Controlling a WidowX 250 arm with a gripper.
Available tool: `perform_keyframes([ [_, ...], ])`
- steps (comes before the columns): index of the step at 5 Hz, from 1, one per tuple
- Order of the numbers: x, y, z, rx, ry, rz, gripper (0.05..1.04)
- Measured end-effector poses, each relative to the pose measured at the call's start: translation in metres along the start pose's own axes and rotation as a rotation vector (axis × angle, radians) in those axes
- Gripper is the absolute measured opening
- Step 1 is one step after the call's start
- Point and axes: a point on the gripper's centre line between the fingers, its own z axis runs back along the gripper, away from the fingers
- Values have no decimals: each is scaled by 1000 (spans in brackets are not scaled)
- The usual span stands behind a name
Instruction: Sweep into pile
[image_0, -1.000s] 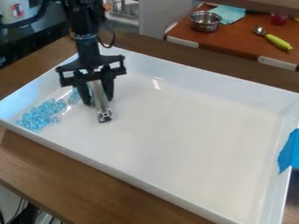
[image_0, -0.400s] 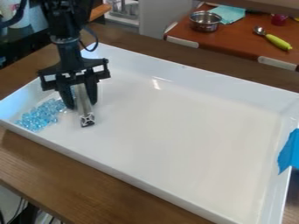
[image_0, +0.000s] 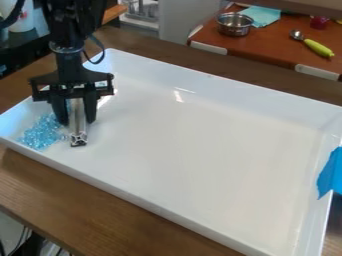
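1. Beads (image_0: 41, 133), clear blue and loosely heaped, lie in the left corner of the white tray (image_0: 200, 145), where its short end wall meets its near long wall.

2. Relation that matters most: the heap sits on the end-wall side of the claw (image_0: 77, 121), between it and the tray's left corner. The nearest beads are just beside the claw; contact cannot be made out.

3. The heap's longer axis runs roughly along the tray's short end wall. With a single arm (image_0: 68, 60) at work, that arm is the one near the beads.

4. The arm comes in over the tray's far left side and hangs nearly upright, its claw pointing down, low above the tray floor.

5. The claw's fingers stand partly apart, closed about a pale bar (image_0: 77, 117) with a dark, patterned end. This bar slants down between them toward the tray's near long wall. Whether its lower end touches the tray floor cannot be told.

6. The sweep looks well along, as the beads are already mostly together at the tray's corner. A short, low push toward the end wall would likely tighten the heap; pressing too far could spread beads along that wall or let some slip round the bar's end.
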Motion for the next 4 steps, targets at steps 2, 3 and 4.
perform_keyframes([
  [2, -5, 3, 6, 120, -109, -135, 496],
  [3, -16, -23, 20, 14, -124, -213, 496],
  [4, -46, -52, 26, -32, -51, -289, 496],
])
